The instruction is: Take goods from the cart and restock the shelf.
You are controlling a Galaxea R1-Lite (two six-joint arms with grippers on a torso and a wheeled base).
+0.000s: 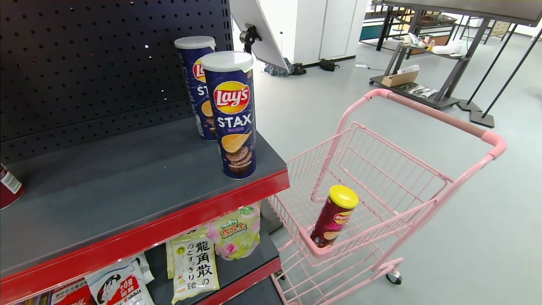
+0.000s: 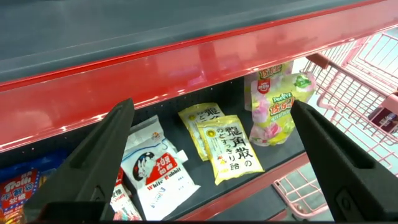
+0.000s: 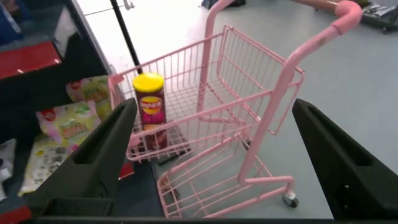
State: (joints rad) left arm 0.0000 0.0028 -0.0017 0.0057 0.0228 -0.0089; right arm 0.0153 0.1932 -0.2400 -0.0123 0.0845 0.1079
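A pink wire cart [image 1: 423, 108] stands right of the shelf, holding one maroon chip can with a yellow lid [image 1: 334, 216], upright in the near corner of its basket. Two tall dark blue chip cans [image 1: 232, 114] stand at the right end of the grey shelf board with a red front edge [image 1: 139, 228]. My right gripper [image 3: 211, 155] is open, hanging above and in front of the cart [image 3: 261, 124], with the maroon can [image 3: 150, 109] beyond its fingers. My left gripper [image 2: 211, 155] is open, facing the lower shelf below the red edge [image 2: 186, 68].
Snack bags lie on the lower shelf: yellow-white candy bags [image 2: 230, 146], a green-pink bag [image 2: 277, 106], a white bag [image 2: 152, 165]. A red can's edge [image 1: 8, 186] shows at the shelf's far left. Black pegboard backs the shelf. Open grey floor surrounds the cart; tables stand far behind.
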